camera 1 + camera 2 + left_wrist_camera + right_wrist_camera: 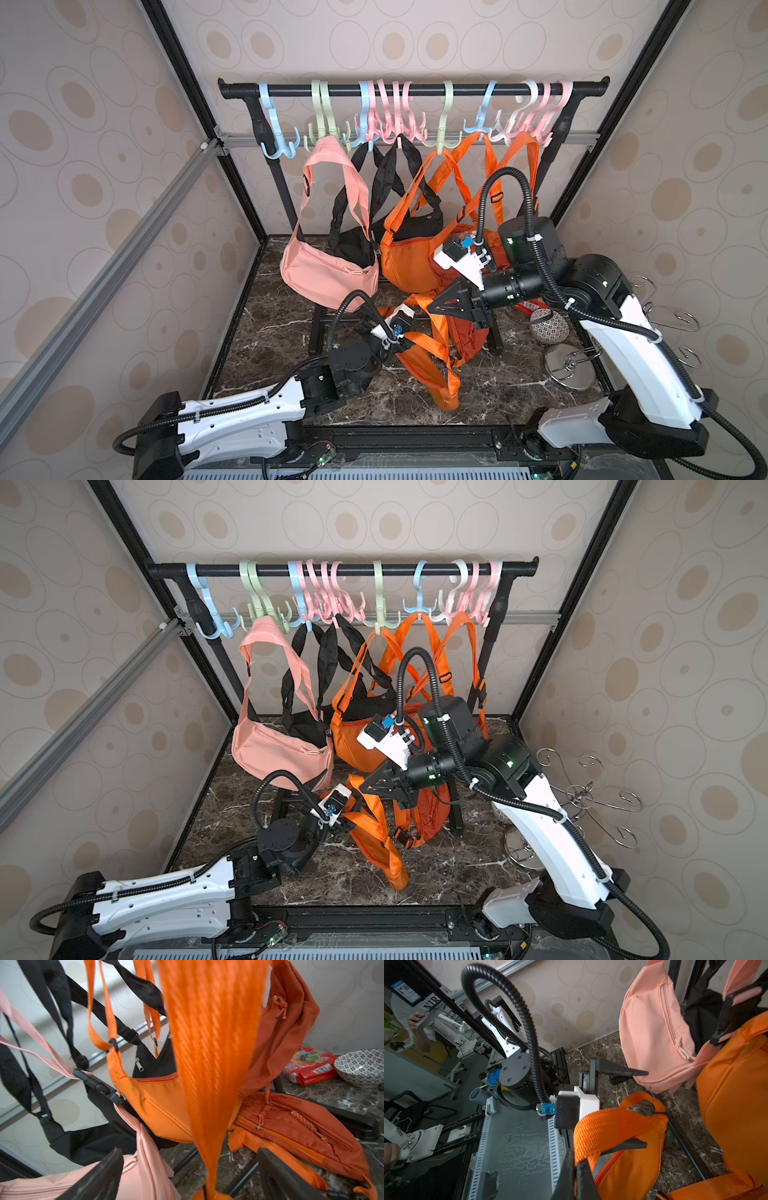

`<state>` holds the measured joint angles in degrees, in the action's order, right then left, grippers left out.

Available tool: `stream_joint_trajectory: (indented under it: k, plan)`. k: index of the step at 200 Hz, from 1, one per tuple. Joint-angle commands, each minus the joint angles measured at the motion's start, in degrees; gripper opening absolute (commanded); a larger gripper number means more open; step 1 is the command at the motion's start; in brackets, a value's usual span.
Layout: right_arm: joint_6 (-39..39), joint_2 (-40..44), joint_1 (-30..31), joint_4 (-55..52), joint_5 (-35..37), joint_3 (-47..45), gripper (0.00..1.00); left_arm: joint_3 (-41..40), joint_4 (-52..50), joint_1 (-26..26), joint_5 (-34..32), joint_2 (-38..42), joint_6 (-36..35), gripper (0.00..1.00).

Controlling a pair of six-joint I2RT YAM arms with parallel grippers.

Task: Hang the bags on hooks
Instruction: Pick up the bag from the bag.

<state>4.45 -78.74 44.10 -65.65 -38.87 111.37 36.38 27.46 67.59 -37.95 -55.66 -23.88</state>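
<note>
In both top views the orange bag (436, 374) hangs by its strap above the dark marble tabletop (291, 340), toward 6 o'clock from the clothes rack (415, 89). Its strap (434, 328) rises toward 12 o'clock, up to the right tool (434, 305). The right wrist view shows that tool's fingers pressed together on a loop of the strap. The left tool (190, 1153) sits just at 9 o'clock of the bag. In the left wrist view its jaws stand wide apart, and the strap runs down between them without being pinched. On the rack's rail hang many pastel hooks (399, 124). The blue hook (278, 141) at the 9 o'clock end carries nothing. Below the rail, from 9 o'clock toward 3 o'clock, hang a pink bag (328, 274), a black bag (353, 245) and a second orange bag (407, 262). Their straps cross one another. At 3 o'clock of the held bag stands a patterned bowl (548, 326). In the left wrist view a red snack packet (309, 1068) lies just beside the bowl.
</note>
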Motion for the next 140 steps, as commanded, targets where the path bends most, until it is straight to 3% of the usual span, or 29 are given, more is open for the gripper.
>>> stream_joint_trajectory:
  k: [1, 78, 86, 96, 103, 119, 124, 140]
  plan:
    - [4.27, -2.08, 1.51, -8.70, -1.78, 1.21, 0.00, 0.92, 9.09, -0.29, -0.76, 0.94, -6.42, 1.00]
    - [6.41, -3.51, 6.12, -11.29, -2.01, -0.08, 0.01, 6.17, 10.90, -0.31, 2.28, -2.47, -11.71, 1.00]
    - [6.37, -3.56, 6.46, -11.66, -1.11, 0.36, 0.12, 6.50, 11.26, -0.30, 1.85, -2.61, -11.75, 1.00]
    - [5.72, -3.21, 6.53, -11.56, 1.50, 0.73, 0.41, 7.15, 11.27, -0.34, 1.16, -2.61, -11.95, 0.99]
    - [4.84, -2.50, 6.60, -10.75, 3.92, 0.56, 0.55, 7.76, 10.74, -0.35, 0.88, -2.45, -12.04, 0.97]
    - [1.84, 0.02, 7.38, -7.10, 11.75, -0.54, 0.71, 10.60, 7.30, -0.24, 0.44, -2.01, -11.55, 0.91]
    - [1.48, 0.83, 8.39, -5.93, 14.10, -1.08, 0.82, 11.51, 5.94, -0.27, 0.45, -2.00, -11.36, 0.89]
    - [0.72, 2.18, 13.23, -3.52, 21.82, -2.19, 0.85, 15.71, 1.10, -0.12, -0.23, -2.87, -10.06, 0.87]
